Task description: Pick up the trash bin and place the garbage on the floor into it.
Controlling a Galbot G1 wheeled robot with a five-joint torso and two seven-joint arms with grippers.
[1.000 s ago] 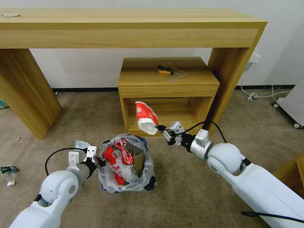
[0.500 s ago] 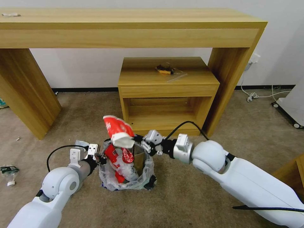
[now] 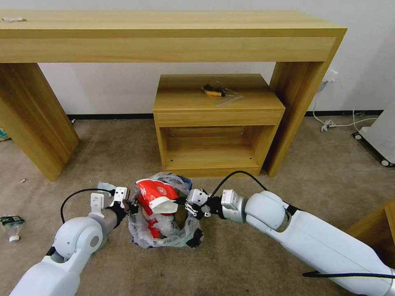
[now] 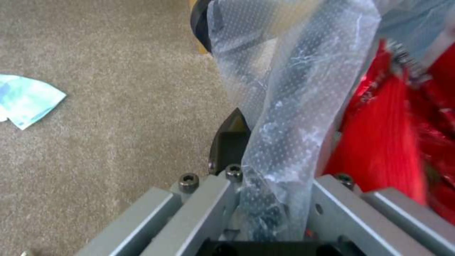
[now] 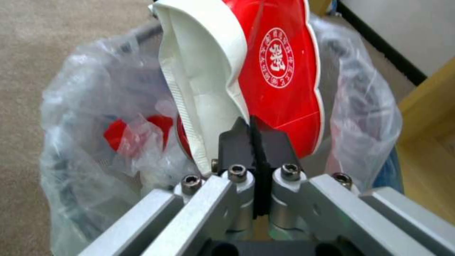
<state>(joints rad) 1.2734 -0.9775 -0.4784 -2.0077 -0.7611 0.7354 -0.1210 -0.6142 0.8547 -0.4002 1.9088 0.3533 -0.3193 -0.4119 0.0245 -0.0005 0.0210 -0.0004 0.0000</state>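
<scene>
A scrap of litter (image 3: 11, 225) is lying on the floor (image 3: 103, 152) at far left. The left gripper (image 3: 131, 204) is pinching the bin's (image 3: 164, 230) bag rim, its fingers (image 4: 227, 149) pressed together on the plastic (red wrappers (image 4: 379, 131) are showing inside). The bin is sitting on the floor before the small cabinet (image 3: 216, 123). The right gripper (image 3: 181, 202) is clamping the edge of a red-and-white cup (image 3: 158, 196), squeezed flat, and holding it over the bin's mouth.
</scene>
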